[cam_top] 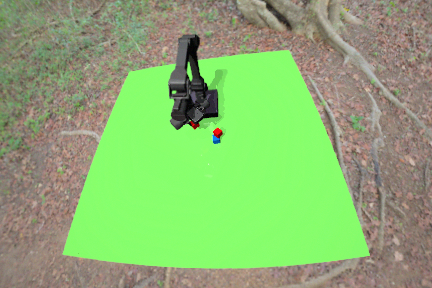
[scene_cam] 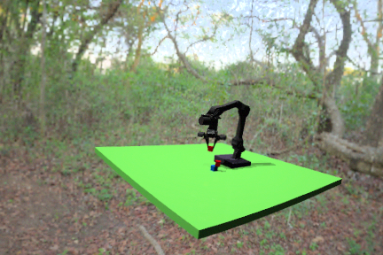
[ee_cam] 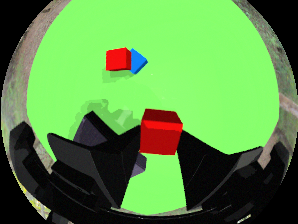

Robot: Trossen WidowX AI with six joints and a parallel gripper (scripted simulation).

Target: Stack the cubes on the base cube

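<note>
My gripper (cam_top: 194, 124) (scene_cam: 210, 148) (ee_cam: 159, 131) is shut on a red cube (cam_top: 194, 124) (scene_cam: 210, 148) (ee_cam: 160, 132) and holds it well above the green surface. The blue base cube (cam_top: 216, 139) (scene_cam: 214, 167) (ee_cam: 139, 60) stands on the surface in front of the arm's base. A second red cube (cam_top: 217, 132) (scene_cam: 217, 162) (ee_cam: 117, 59) sits on top of the blue cube, over one side of it. In the wrist view this pair lies ahead of the held cube and a little to the left.
The arm's dark base plate (cam_top: 212, 101) (scene_cam: 234, 161) stands just behind the cubes. The green surface (cam_top: 225, 204) (scene_cam: 195, 194) ends in edges on all sides, with leaf litter and tree roots (cam_top: 280, 4) beyond.
</note>
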